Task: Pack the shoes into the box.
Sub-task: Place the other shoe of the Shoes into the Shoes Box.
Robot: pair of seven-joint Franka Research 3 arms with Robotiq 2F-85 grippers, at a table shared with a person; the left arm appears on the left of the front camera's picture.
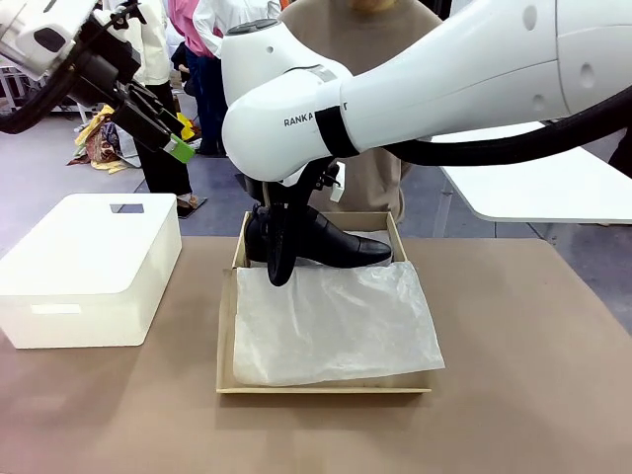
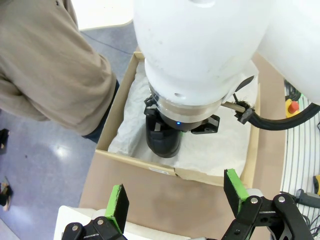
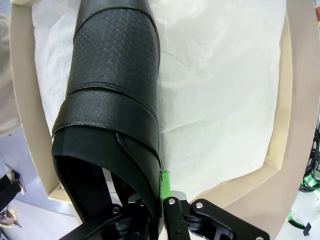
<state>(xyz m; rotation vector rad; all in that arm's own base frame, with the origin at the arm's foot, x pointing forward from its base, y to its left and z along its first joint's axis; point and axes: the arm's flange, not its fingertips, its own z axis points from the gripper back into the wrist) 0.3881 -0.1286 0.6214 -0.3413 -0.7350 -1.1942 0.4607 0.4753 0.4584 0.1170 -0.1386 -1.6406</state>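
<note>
One glossy black shoe [image 1: 336, 245] lies along the far side of the tan cardboard box [image 1: 225, 346], its pointed toe toward picture right, over white tissue paper [image 1: 336, 321]. My right gripper [image 1: 279, 265] reaches in from above, shut on the shoe's heel collar. In the right wrist view the gripper [image 3: 159, 200] pinches the shoe [image 3: 112, 75] at its heel rim, inside the box [image 3: 22, 100]. My left gripper [image 1: 173, 133] hangs high at the upper left, open and holding nothing. In the left wrist view the gripper [image 2: 176, 195] looks down on the shoe [image 2: 162, 142] and box [image 2: 135, 162].
A white plastic bin [image 1: 89, 267] stands left of the box on the brown table. A person [image 1: 370, 188] stands at the far edge right behind the box. A white table [image 1: 553, 188] is at the back right. My right arm spans the upper middle.
</note>
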